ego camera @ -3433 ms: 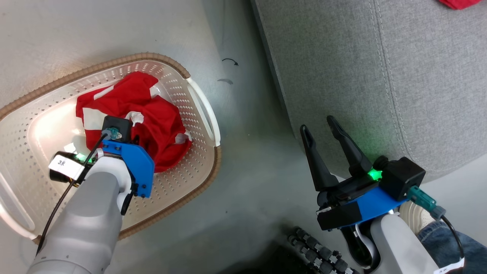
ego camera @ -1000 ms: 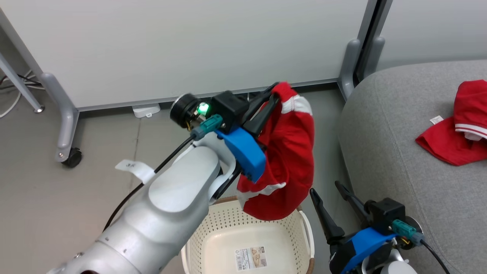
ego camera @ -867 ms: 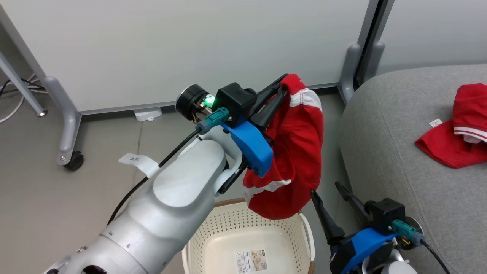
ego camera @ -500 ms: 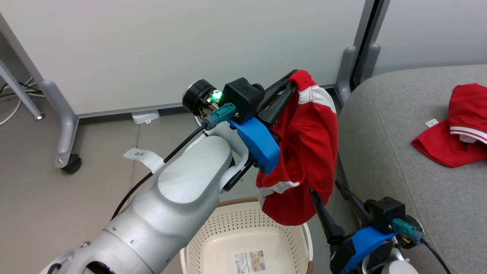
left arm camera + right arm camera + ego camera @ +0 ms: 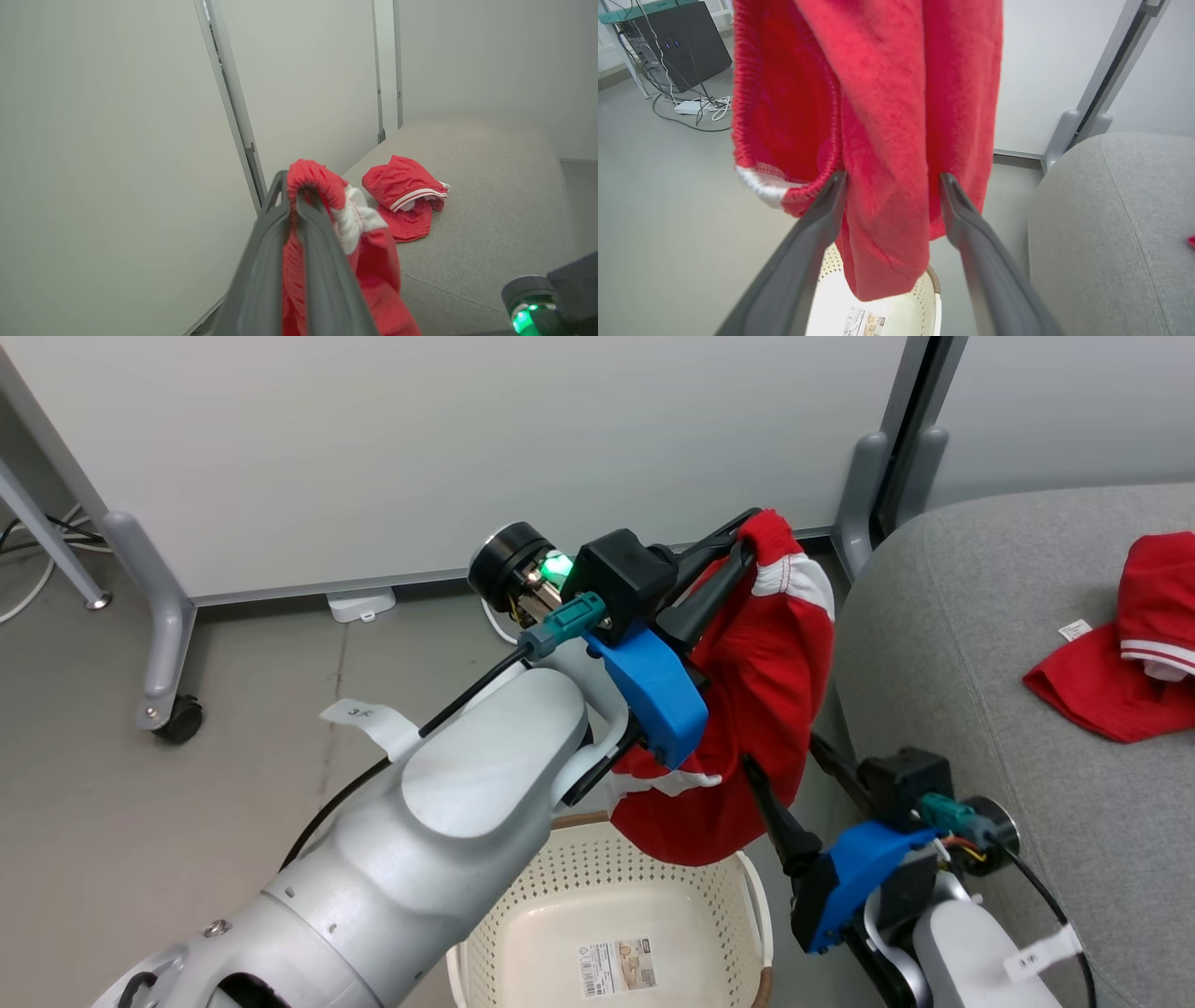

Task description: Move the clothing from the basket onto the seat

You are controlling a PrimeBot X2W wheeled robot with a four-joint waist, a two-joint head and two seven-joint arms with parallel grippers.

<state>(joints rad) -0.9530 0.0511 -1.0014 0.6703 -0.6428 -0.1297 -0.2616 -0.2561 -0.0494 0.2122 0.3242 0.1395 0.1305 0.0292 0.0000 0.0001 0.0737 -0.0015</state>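
We're holding the second garment [image 5: 775,653], clamped in our left gripper [image 5: 745,537], nearly still above the basket. Our right gripper [image 5: 893,176], fingers spread and holding nothing, is rising to straddle it.

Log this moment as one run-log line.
left gripper: shut on held garment, above basket | right gripper: open, astride its hanging fabric | other garment: on seat

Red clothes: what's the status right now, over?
Left gripper shut on one red garment, hanging above the basket. Right gripper open, fingers straddling its lower part. Other garment already on the seat. Nothing in the way.
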